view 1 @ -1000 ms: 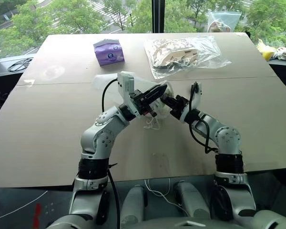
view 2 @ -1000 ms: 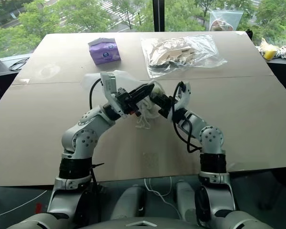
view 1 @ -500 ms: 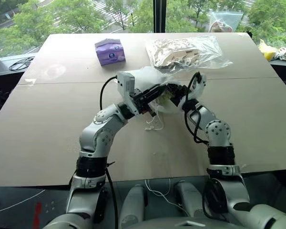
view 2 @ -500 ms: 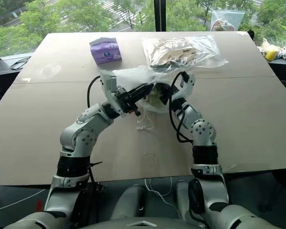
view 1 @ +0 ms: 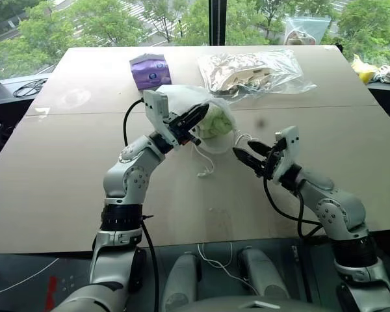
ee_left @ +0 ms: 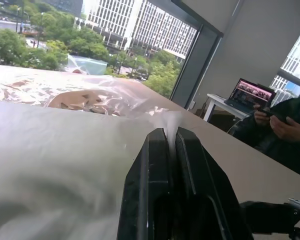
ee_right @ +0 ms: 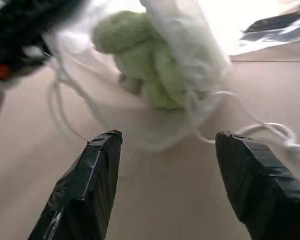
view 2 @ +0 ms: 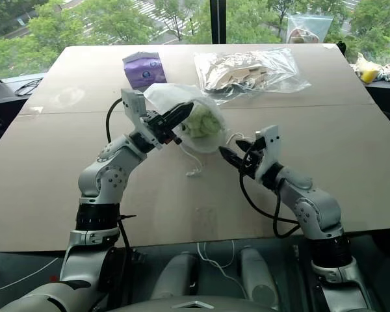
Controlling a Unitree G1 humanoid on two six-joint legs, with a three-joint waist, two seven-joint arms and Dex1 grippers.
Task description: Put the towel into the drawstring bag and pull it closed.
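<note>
Tan table [view 1: 65, 188], a seam across its middle, far edge against big windows [view 1: 104, 19] with a dark mullion [view 1: 216, 19]. Daylight, green trees [view 1: 39, 32] outside. Black cables [view 1: 26, 88] on a dark ledge off the far-left corner. Left wrist view: grey wall [ee_left: 260, 45], office towers [ee_left: 140, 30] outside, laptop [ee_left: 250, 95] on a white side table [ee_left: 220, 102], seated person [ee_left: 280, 125] holding a phone.

The towel [ee_right: 140, 55] is fluffy light green terry cloth, seen through the drawstring bag [view 1: 208, 114], a thin translucent white fabric with smooth white cord [ee_right: 260, 131]. The tabletop [view 1: 65, 175] is matt beige board, faintly reflective. At one o'clock lies a glossy, crinkled clear plastic bag [view 1: 253, 70]; at eleven o'clock, a purple plastic-wrapped pack [view 1: 149, 70]. The right gripper [ee_right: 170, 150] has matt black fingers [ee_right: 85, 185] wrapped in tape.
</note>
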